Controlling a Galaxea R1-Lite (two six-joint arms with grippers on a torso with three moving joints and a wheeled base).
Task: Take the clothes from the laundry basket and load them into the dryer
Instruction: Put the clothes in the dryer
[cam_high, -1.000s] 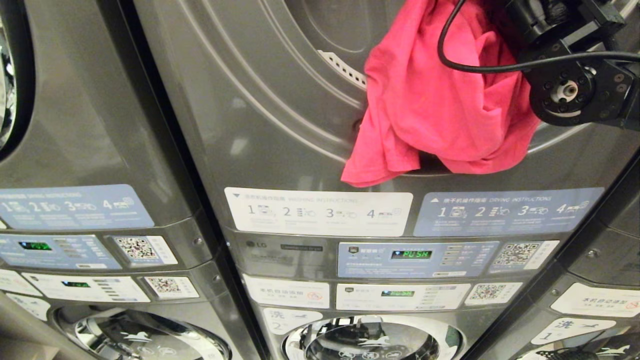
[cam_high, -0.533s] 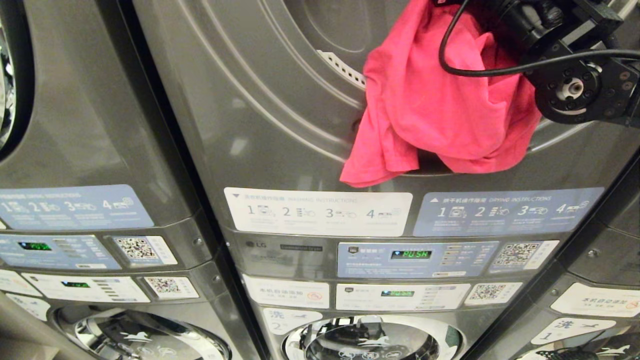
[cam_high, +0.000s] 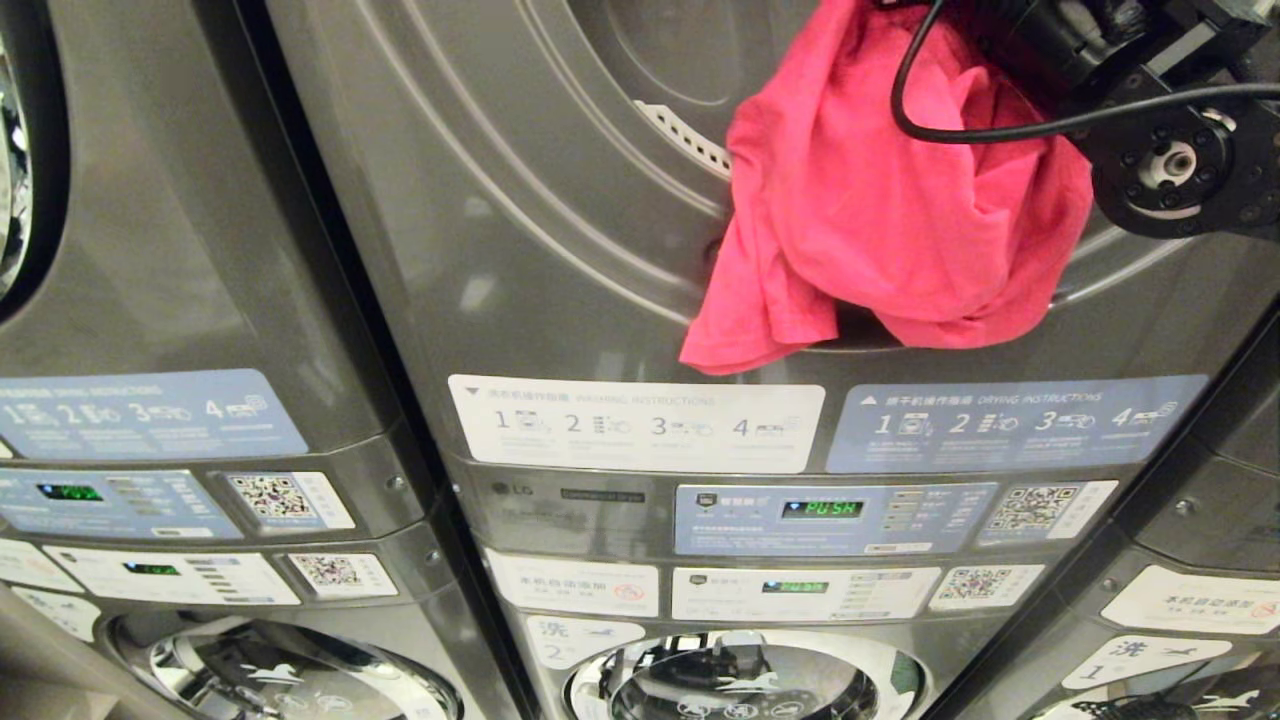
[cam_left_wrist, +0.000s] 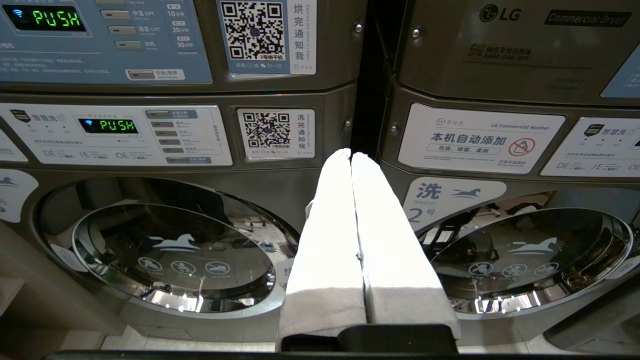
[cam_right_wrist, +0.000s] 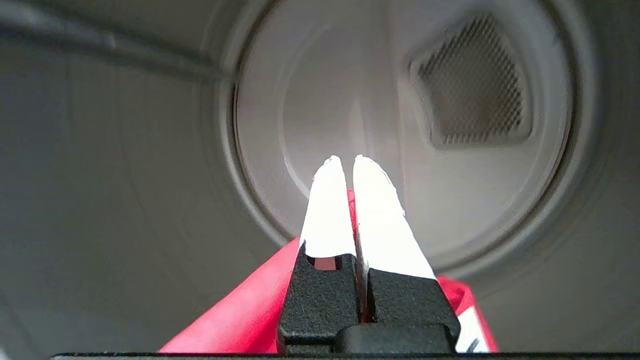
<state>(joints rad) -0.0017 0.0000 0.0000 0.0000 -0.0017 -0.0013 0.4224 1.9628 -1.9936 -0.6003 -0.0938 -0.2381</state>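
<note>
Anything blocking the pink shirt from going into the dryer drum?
Nothing visible. The right gripper is shut on the pink shirt and already points into the dryer drum, which looks empty ahead. The shirt's lower folds drape over the dryer opening's lower rim and may drag there.

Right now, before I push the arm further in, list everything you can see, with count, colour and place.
pink garment: one, pink, draped over the lower lip of the dryer opening, a fold pinched in the right gripper.
dryer drum: one, pale grey, with a mesh vent on its back wall.
washer-dryer stacks: three, dark grey, side by side.
instruction labels: several, white and blue, below the dryer opening.
PUSH displays: green, on the control panels.
QR stickers: several, black on white.
washer doors: round, chrome-rimmed, below.
right gripper: shut on the garment, inside the drum.
left gripper: shut, empty, facing the washers.
</note>
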